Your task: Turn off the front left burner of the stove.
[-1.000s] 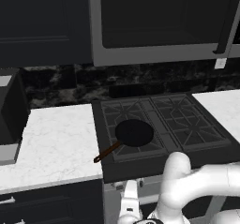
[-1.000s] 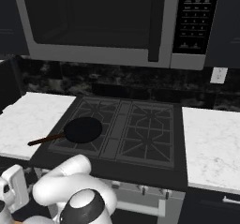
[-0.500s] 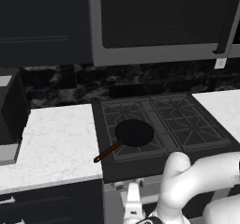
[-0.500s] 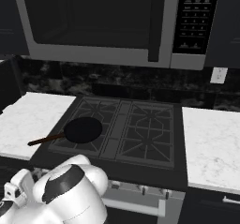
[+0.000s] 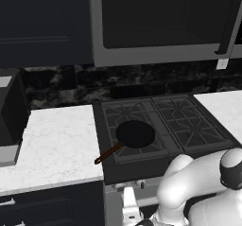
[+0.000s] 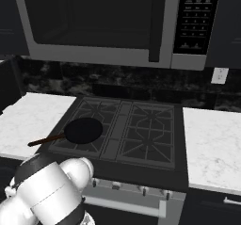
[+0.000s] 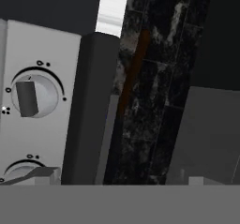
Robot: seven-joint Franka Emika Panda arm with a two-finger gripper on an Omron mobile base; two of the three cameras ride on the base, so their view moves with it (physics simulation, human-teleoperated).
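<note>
1. The round black frying pan with a brown handle (image 5: 135, 134) holds nothing; it sits on the front left burner (image 5: 133, 140), a square section of dark grey cast-iron grate with radial prongs, and its handle (image 5: 108, 153) reaches out over the front left corner of the cooktop toward the white marbled counter (image 5: 52, 144).
2. That burner is the near left quarter of the wide black gas stove (image 6: 127, 134) with a dark grey grated top, which stands between two white counter sections and below the grey microwave with a dark door (image 6: 108, 21).
3. No flame can be made out under the pan in either base view.
4. The stove's silver front panel (image 6: 136, 196) carries a row of small knobs along its top edge.
5. In the hand view, turned sideways, one round silver knob with a dark grip bar (image 7: 32, 95) lies close ahead on the pale panel, ringed by a black arc and small marks; a second knob (image 7: 26, 171) shows partly at the bottom edge.
6. The white arm bends low in front of the stove; whether the gripper's fingers stand apart or together I cannot tell.
</note>
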